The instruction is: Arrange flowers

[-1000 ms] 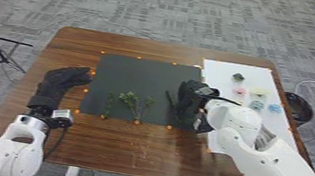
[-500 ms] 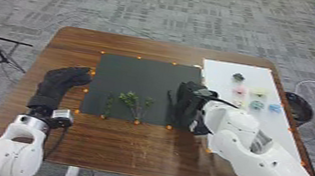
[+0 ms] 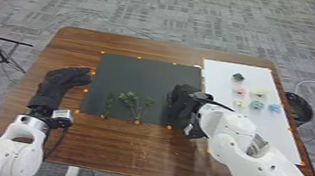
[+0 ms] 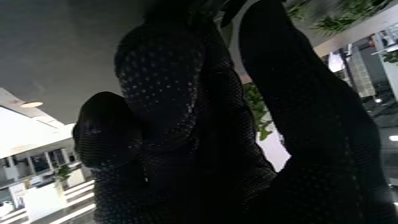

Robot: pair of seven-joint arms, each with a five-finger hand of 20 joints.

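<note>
Hovering or resting over the near right part of the dark mat [image 3: 142, 78] (couldn't tell which), the R hand [image 3: 185, 110] covered part of that mat's R edge; couldn't tell whether it was grasping anything; in the R wrist view, green leaves [image 4: 256, 105] showed through a gap in the outline of the R hand [image 4: 160, 85], w/ more greenery [image 4: 346, 17] on the mat well beyond it. L hand [image 3: 70, 78] was at the mat's L edge, released, fingers loosely extended, nothing in it.

Task's things: green sprigs [image 3: 129, 101] lay on the near half of the mat, btwn the 2 hands, stems toward the near edge, leafier parts farther off; flower heads were on the white sheet [image 3: 263, 135] to the R: dark green one [image 3: 238, 77] farthest off, then pink [image 3: 241, 91] & cream [image 3: 259, 91] side by side, then pale yellow [image 3: 240, 103], teal [image 3: 256, 105] & blue [image 3: 274, 108] in a row nearer the robot; all apart from the R hand. Mat & sheet both lay on the brown table [image 3: 118, 146], w/ orange dots [image 3: 137, 122] along the mat's edges.
</note>
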